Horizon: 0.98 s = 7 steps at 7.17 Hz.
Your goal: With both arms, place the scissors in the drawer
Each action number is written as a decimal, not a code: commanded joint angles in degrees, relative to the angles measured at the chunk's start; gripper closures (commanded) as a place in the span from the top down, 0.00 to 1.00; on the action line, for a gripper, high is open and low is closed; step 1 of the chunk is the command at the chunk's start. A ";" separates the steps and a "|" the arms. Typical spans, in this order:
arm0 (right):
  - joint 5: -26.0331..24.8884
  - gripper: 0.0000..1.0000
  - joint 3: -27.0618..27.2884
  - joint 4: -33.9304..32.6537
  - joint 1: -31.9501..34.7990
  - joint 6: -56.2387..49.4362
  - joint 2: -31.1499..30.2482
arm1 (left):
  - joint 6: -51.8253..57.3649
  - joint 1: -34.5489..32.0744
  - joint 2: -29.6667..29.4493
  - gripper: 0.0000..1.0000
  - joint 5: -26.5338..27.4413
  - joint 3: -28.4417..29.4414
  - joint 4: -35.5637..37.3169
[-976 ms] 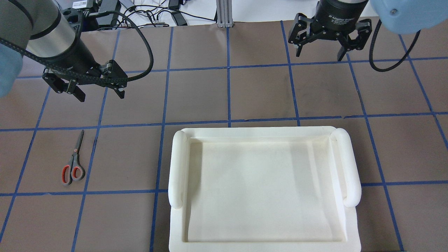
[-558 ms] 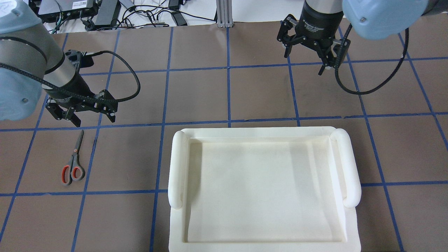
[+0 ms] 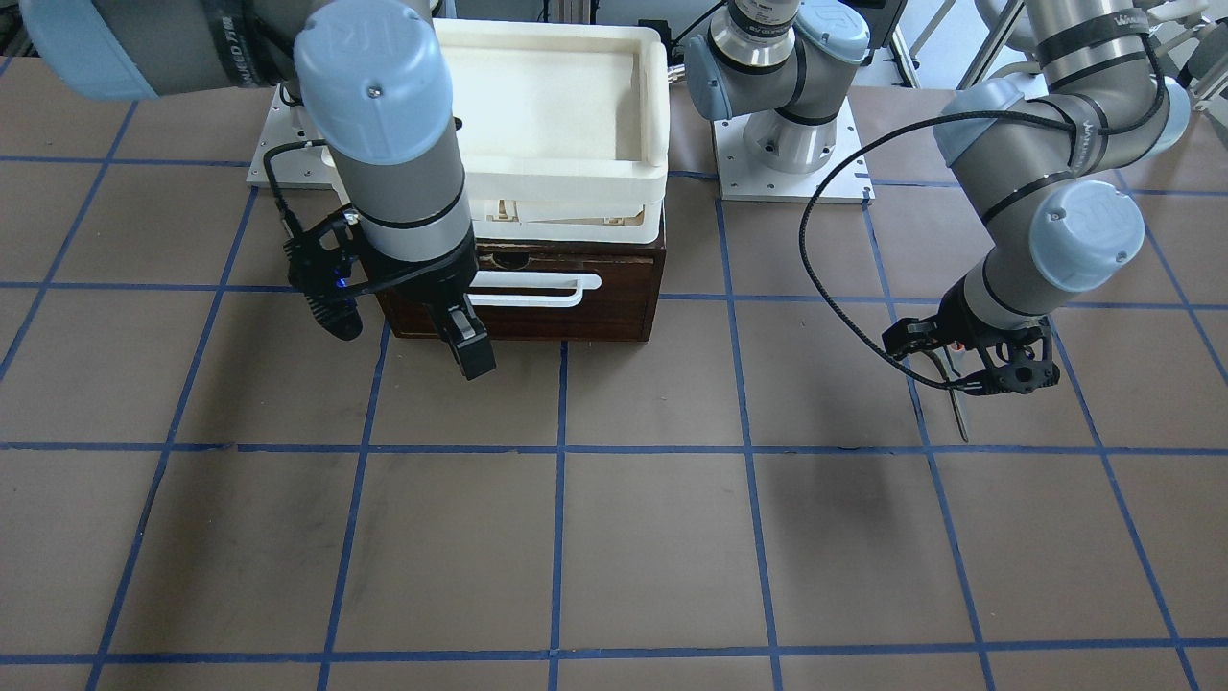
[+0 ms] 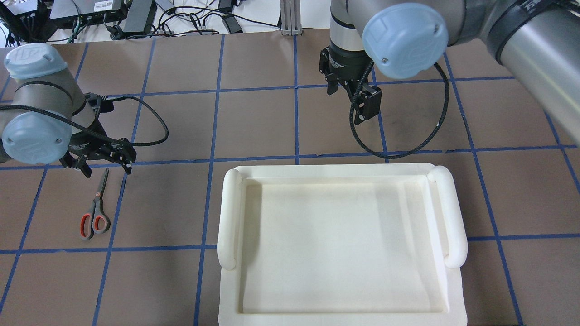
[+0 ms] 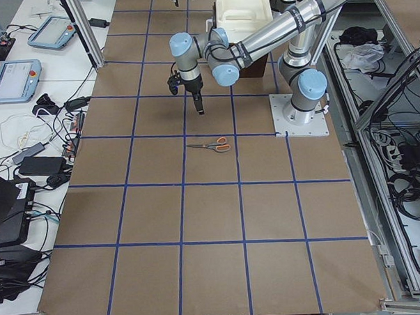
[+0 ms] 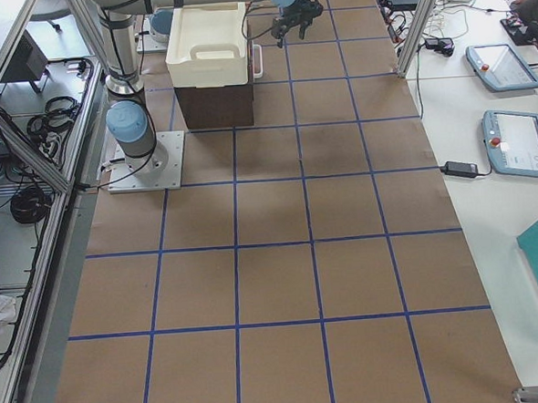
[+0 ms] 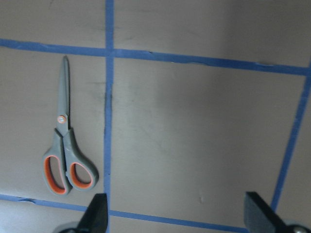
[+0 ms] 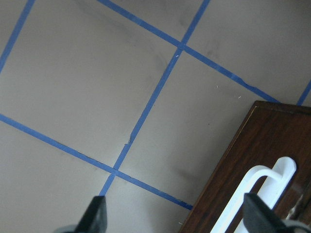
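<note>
The scissors [image 4: 96, 213] lie flat on the brown table at the left, blades pointing away from the robot; they also show in the left wrist view [image 7: 65, 145] and the exterior left view [image 5: 213, 145]. My left gripper [image 4: 106, 172] is open and empty, hovering low by the blade tips without touching them; in the left wrist view it [image 7: 177, 218] has the scissors ahead and to its left. The drawer [image 3: 576, 317] is closed, its white handle [image 3: 537, 288] facing outward. My right gripper [image 4: 346, 102] is open and empty out in front of the drawer, well above the handle.
A white foam tray [image 4: 340, 312] sits on top of the drawer cabinet. Blue tape lines grid the table. Cables and power bricks [image 4: 181, 18] lie past the far edge. The arm base plates [image 3: 791, 154] flank the cabinet.
My left gripper has come down and toward the robot, to the scissors' blade tips. My right gripper has moved left and toward the tray, turning about its wrist.
</note>
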 commanded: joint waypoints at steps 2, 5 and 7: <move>0.37 1.00 1.31 0.61 2.34 13.40 3.88 | 9.53 5.22 -5.60 0.94 -1.96 -0.39 4.91; 2.72 1.00 1.67 0.70 2.34 18.41 6.25 | 18.42 11.44 -9.91 0.93 -3.09 -0.57 10.55; 3.00 1.00 1.67 0.97 2.43 19.31 7.40 | 18.43 11.90 -11.32 0.90 -4.59 -1.88 11.34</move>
